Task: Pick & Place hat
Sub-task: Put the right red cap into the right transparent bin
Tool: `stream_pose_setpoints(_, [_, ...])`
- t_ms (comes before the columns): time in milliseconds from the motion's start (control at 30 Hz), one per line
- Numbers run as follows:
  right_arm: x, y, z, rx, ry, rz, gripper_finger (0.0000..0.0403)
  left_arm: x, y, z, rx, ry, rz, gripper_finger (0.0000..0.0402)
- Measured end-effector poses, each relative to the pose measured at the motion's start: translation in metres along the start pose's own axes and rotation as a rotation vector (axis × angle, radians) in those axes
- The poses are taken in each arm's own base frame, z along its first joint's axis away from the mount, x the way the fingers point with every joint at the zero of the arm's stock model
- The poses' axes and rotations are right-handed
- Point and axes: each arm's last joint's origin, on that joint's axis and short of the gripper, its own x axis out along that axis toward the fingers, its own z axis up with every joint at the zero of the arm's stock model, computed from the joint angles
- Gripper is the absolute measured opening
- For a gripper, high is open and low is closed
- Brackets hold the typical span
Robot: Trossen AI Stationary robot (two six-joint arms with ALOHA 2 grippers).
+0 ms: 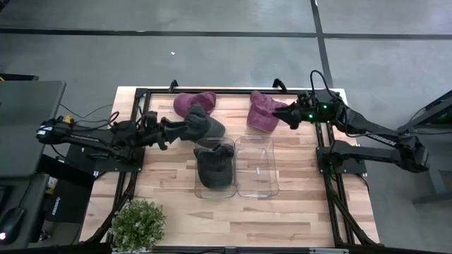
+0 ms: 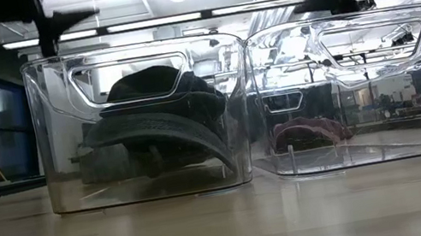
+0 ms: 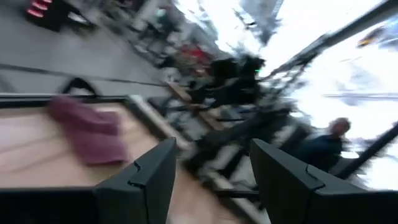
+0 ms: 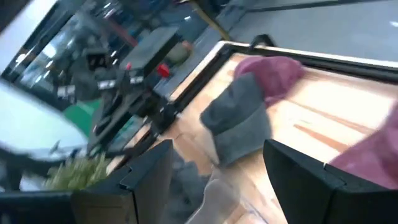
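Note:
Three hats lie flat on the table beyond the bins: a maroon hat [image 1: 191, 104] at the far left, a grey hat [image 1: 206, 125] just nearer than it, and a second maroon hat [image 1: 263, 113] at the far right. A dark grey hat [image 1: 215, 168] sits inside the left clear bin [image 1: 230, 144]. My left gripper [image 1: 169, 134] is beside the grey hat's left end, open and empty in the left wrist view [image 3: 214, 146]. My right gripper [image 1: 289, 116] is at the right maroon hat's right edge, open, with nothing between its fingers [image 4: 217, 146].
The right clear bin [image 1: 271, 185] stands beside the left one in the middle of the table. A black frame [image 1: 141, 106] runs around the table's far and side edges. A potted plant [image 1: 138, 224] stands at the near left corner.

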Motion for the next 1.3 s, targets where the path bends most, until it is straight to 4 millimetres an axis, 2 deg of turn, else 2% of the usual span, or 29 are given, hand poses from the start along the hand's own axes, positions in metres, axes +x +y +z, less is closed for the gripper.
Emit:
stream_pose_setpoints(167, [0.012,-0.001,0.009,0.079,-0.038,-0.139,0.0245,-0.005,0.006,-0.003,0.041,0.023,0.039,0.0197])
stream_pose_setpoints(400, [0.035,0.0,0.043,0.137,-0.001,-0.505,0.0245,-0.009,0.015,-0.014,0.096,0.151,0.087,0.0197])
stream_pose_setpoints(533, [0.054,-0.017,0.063,0.182,0.073,-0.668,0.0245,-0.01,0.019,-0.018,0.13,0.211,0.114,0.0197])
stream_pose_setpoints(667, [0.075,-0.038,0.075,0.247,0.131,-0.706,0.0245,-0.011,0.022,-0.021,0.146,0.238,0.136,0.0197])
stream_pose_setpoints(800, [0.091,-0.06,0.073,0.319,0.182,-0.764,0.0245,-0.012,0.021,-0.02,0.143,0.231,0.133,0.0197])
stream_pose_setpoints(967, [0.103,-0.081,0.06,0.395,0.269,-0.872,0.0245,-0.012,0.021,-0.02,0.166,0.251,0.111,0.0197])
stream_pose_setpoints(1133, [0.115,-0.095,0.052,0.46,0.292,-0.924,0.0245,-0.013,0.019,-0.024,0.201,0.348,0.006,0.0197])
stream_pose_setpoints(1300, [0.124,-0.106,0.046,0.517,0.309,-0.956,0.0245,-0.016,0.022,-0.027,0.216,0.405,0.015,0.0197])
